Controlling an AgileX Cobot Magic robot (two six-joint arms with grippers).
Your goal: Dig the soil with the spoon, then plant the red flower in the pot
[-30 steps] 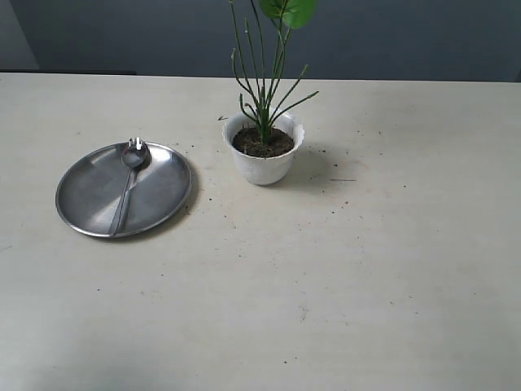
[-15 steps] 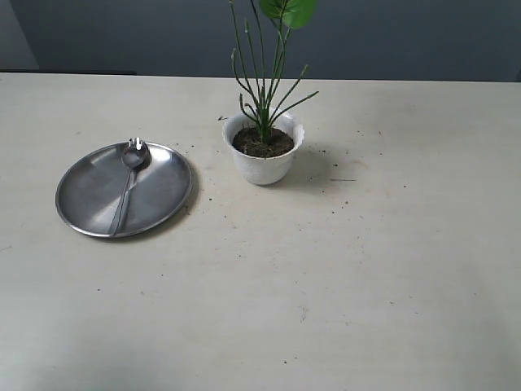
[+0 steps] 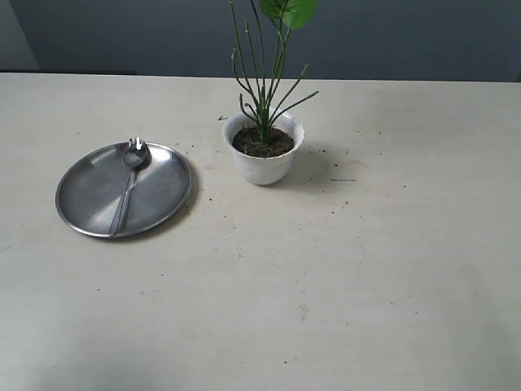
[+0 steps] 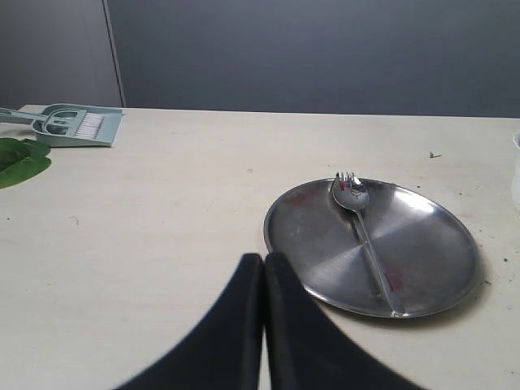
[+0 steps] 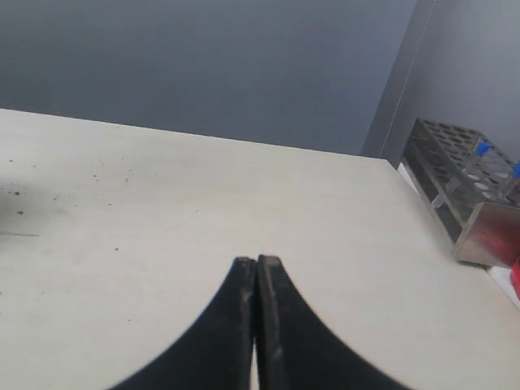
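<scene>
The white pot [image 3: 262,167] stands mid-table with dark soil [image 3: 262,144] in it. The red flower's green stems [image 3: 262,81] rise upright out of the soil, with a green leaf [image 3: 291,11] at the top edge; its red petals are cut off above. The spoon [image 3: 129,183] lies on the round steel plate [image 3: 89,195] left of the pot. In the left wrist view my left gripper [image 4: 264,258] is shut and empty, well back from the plate's rim [image 4: 422,252] and the spoon [image 4: 361,227]. My right gripper [image 5: 257,260] is shut and empty over bare table.
Soil crumbs [image 3: 326,151] are scattered on the table around the pot. A pale green dustpan with brush [image 4: 73,124] and a loose green leaf [image 4: 20,158] lie at the table's far left. A wire rack [image 5: 463,175] and a metal box [image 5: 487,234] stand off the right side.
</scene>
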